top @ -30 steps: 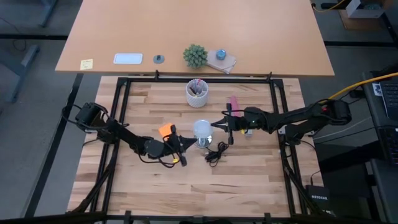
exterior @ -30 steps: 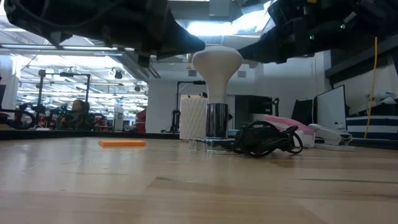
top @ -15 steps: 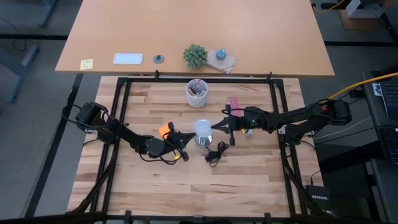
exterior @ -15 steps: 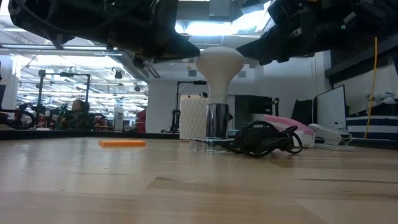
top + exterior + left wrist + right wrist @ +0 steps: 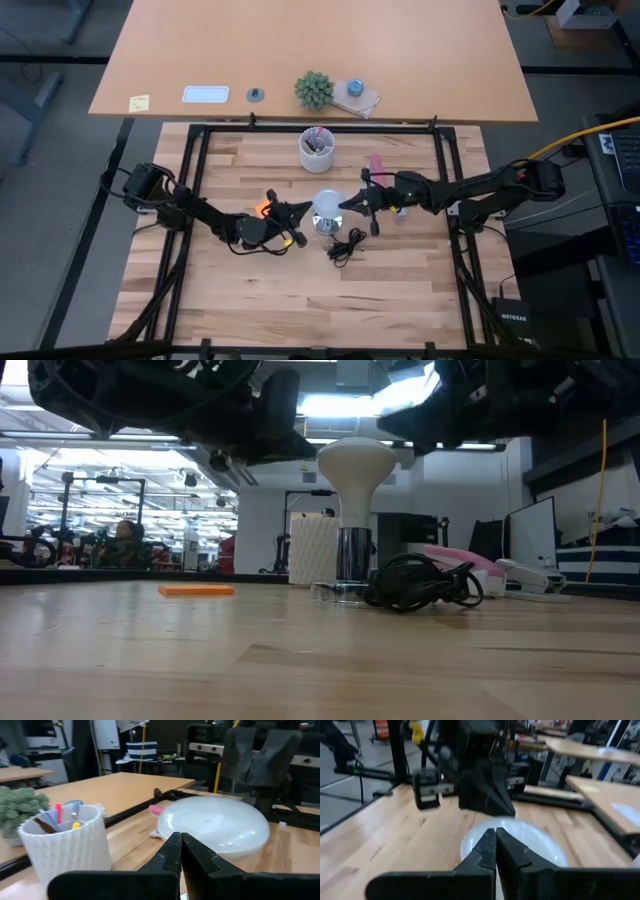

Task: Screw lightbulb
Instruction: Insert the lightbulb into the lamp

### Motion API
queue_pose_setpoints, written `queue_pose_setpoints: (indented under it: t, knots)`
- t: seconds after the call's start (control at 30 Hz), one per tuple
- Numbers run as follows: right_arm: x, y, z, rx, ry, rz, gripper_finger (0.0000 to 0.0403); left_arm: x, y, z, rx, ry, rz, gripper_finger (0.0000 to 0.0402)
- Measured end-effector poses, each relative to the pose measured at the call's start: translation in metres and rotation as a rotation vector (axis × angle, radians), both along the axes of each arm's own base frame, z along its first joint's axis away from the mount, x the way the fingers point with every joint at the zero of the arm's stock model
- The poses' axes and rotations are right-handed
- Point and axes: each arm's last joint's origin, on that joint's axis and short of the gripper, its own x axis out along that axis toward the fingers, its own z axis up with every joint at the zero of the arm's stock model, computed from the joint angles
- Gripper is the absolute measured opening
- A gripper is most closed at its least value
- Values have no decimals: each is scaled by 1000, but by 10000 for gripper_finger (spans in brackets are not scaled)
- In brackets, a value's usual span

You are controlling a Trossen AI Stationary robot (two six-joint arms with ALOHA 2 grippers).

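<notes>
1. lightbulb [image 5: 325, 208] upright in silvery fitting [image 5: 352, 553], just in front of pen cup [image 5: 317, 148].
2. left gripper [image 5: 301, 208] closed, empty, just left of bulb.
3. right gripper [image 5: 345, 204] closed, empty, just right of bulb.

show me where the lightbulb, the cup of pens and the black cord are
lightbulb [image 5: 352, 461]: low view, its rounded white top.
cup of pens [image 5: 317, 151]: high view, its white rim.
black cord [image 5: 418, 584]: low view, middle of the coiled bundle.
</notes>
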Motion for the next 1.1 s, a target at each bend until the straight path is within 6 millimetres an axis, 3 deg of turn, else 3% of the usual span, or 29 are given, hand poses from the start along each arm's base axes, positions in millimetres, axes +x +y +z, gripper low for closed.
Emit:
queue_pose_setpoints:
  t: [0.13, 0.33, 0.57, 0.73, 0.97, 1.1]
  knots:
    - [-2, -1, 9, -18, -69, -18, 5, -5, -8, 5, 40, 14, 40, 1]
    - [-12, -5, 26, -119, -123, -177, 5, -10, -22, 9, 31, -3, -15, 1]
    - [-33, -35, 40, -158, -122, -214, 5, -8, -30, 8, -19, -23, -220, 1]
    - [-35, -61, 28, 13, -45, -119, 5, -4, -26, 1, -26, -6, -241, 1]
    - [-17, -68, -5, 88, 75, -64, 5, 2, -12, -7, -56, -5, -193, 1]
    - [-11, -70, -10, 110, 46, -37, 5, 3, -8, -7, -56, -8, -180, 1]
